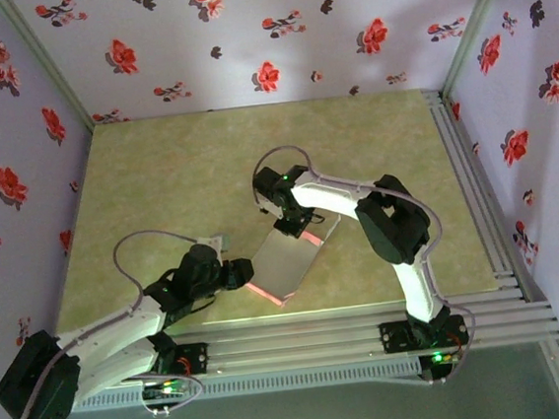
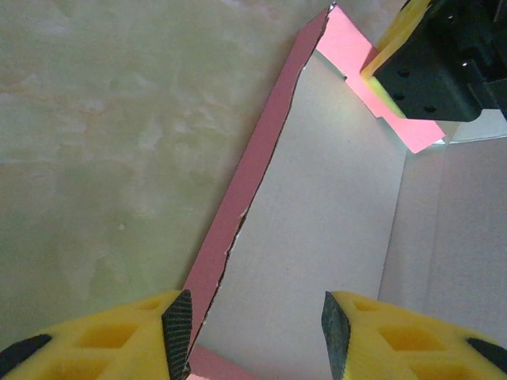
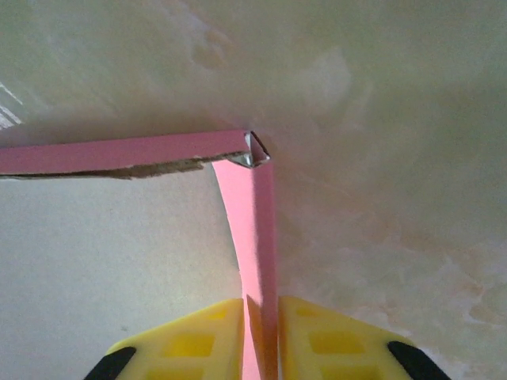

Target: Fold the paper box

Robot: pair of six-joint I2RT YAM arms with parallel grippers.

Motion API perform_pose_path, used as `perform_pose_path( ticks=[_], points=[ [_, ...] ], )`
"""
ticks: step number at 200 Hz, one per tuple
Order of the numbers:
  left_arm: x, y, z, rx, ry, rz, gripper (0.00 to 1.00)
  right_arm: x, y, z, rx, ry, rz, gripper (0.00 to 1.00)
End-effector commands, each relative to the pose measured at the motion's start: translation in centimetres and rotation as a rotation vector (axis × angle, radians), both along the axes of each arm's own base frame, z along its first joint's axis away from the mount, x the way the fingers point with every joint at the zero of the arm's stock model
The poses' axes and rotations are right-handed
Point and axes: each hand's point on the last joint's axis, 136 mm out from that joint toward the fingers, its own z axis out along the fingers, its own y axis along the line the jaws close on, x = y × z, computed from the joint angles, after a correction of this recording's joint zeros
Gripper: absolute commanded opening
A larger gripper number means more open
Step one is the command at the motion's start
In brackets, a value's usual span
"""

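The paper box (image 1: 294, 256) lies partly folded at the table's middle, grey-white inside and salmon pink on its raised walls. My left gripper (image 2: 256, 332) stands open at its near-left end, straddling the grey floor panel (image 2: 333, 206); its left pad (image 2: 177, 328) sits against the upright pink side wall (image 2: 253, 166). From the far end my right gripper (image 3: 261, 332) is shut on a narrow pink end flap (image 3: 255, 229), which stands up beside the box's corner (image 3: 255, 150). In the top view the left gripper (image 1: 249, 272) and right gripper (image 1: 297, 230) sit at opposite ends of the box.
The box rests on a yellow-green marbled tabletop (image 1: 178, 180). Floral-papered walls (image 1: 243, 35) close in the back and both sides. Aluminium rails (image 1: 476, 191) run along the right edge and the near edge (image 1: 301, 331).
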Motion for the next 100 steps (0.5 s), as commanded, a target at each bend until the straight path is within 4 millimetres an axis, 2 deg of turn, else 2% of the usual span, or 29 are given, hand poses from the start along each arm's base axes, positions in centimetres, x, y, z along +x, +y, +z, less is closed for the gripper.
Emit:
perform_pose_path(
  ticks=[1, 100],
  points=[
    [0.3, 0.1, 0.0, 0.006, -0.021, 0.011, 0.5, -0.1, -0.5, -0.5, -0.027, 0.024, -0.022, 0.17],
    [0.2, 0.2, -0.2, 0.023, -0.018, 0.008, 0.5, 0.7, -1.7, -2.3, -0.177, -0.062, 0.034, 0.06]
  ],
)
